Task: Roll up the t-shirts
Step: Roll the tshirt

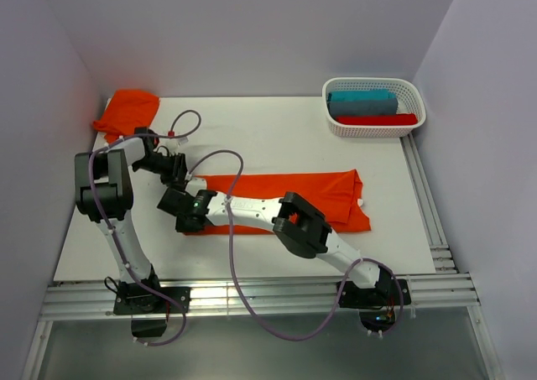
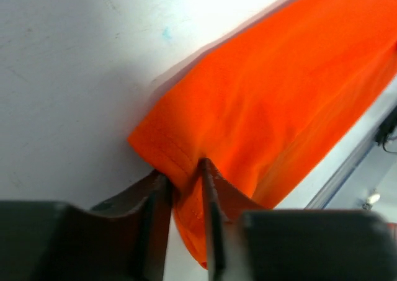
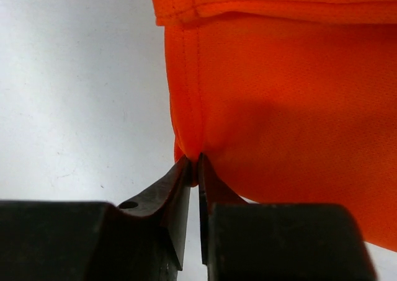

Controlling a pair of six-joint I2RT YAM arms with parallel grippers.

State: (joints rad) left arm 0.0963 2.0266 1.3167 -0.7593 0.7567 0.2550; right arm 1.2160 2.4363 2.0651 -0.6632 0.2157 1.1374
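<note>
In the top view, a long orange t-shirt point(image 1: 331, 191) of thin fabric, folded into a narrow band, is laid across the white table point(image 1: 277, 128). Its left end is met by both arms. The far corner of that end is reached by the left gripper point(image 1: 178, 174), and the near corner by the right gripper point(image 1: 189, 216), so the whole band stretches away to the right of both. A bunched orange t-shirt point(image 1: 127, 111) is seen behind and to the left of the left gripper, well apart from it. A white plastic lattice basket point(image 1: 369, 130) holding a teal cloth point(image 1: 361, 103) and a red cloth point(image 1: 382, 119) is placed far off to the right.

In the left wrist view, the left gripper point(image 2: 184, 172) is clamped on the long orange t-shirt point(image 2: 279, 107): a stitched edge near the corner is pinched between the dark fingers point(image 2: 158, 225), and the cloth spreads ahead and to the right over the table point(image 2: 68, 76).

In the right wrist view, the right gripper point(image 3: 194, 163) is closed almost fully on a thin fold of the long orange t-shirt point(image 3: 291, 107) at its hemmed corner. The fabric is spread ahead and to the right of the fingers point(image 3: 180, 200), with bare table point(image 3: 74, 76) to the left.
</note>
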